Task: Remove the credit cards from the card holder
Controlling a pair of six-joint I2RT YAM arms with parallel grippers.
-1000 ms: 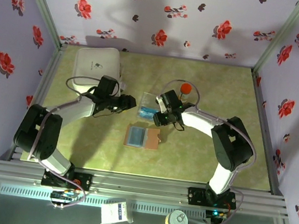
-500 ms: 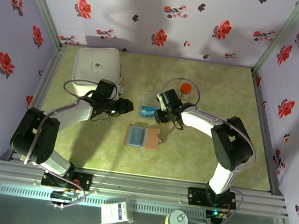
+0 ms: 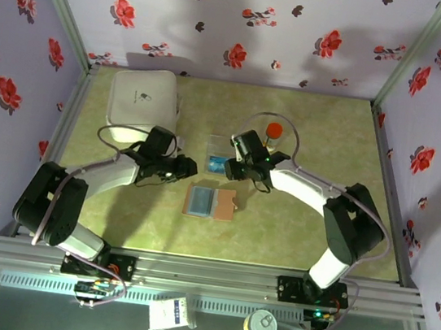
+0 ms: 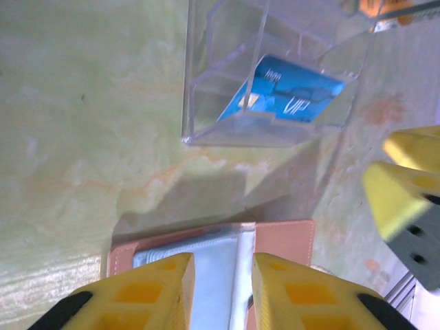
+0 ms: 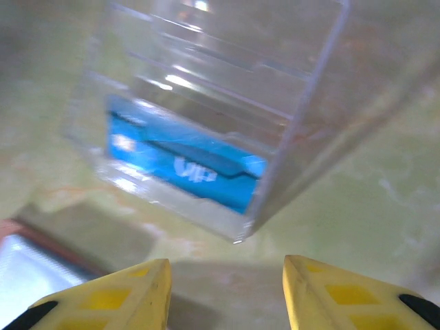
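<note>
Credit cards (image 4: 292, 93) inside clear tray (image 4: 220, 55); card holder (image 3: 211, 201) open nearby

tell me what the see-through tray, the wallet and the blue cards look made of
The tray: clear hard plastic, glossy, edges glinting. The card holder: matt brown leather or imitation, blue-grey panels inside. The credit cards: probably thin printed plastic, slightly shiny.

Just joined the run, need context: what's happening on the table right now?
Both arms work mid-table. The small brown folding card holder lies open and flat, with the left gripper hovering close to it, jaws slightly apart and empty. The right gripper, open and empty, hangs by the clear plastic tray, where blue credit cards already lie.
</note>
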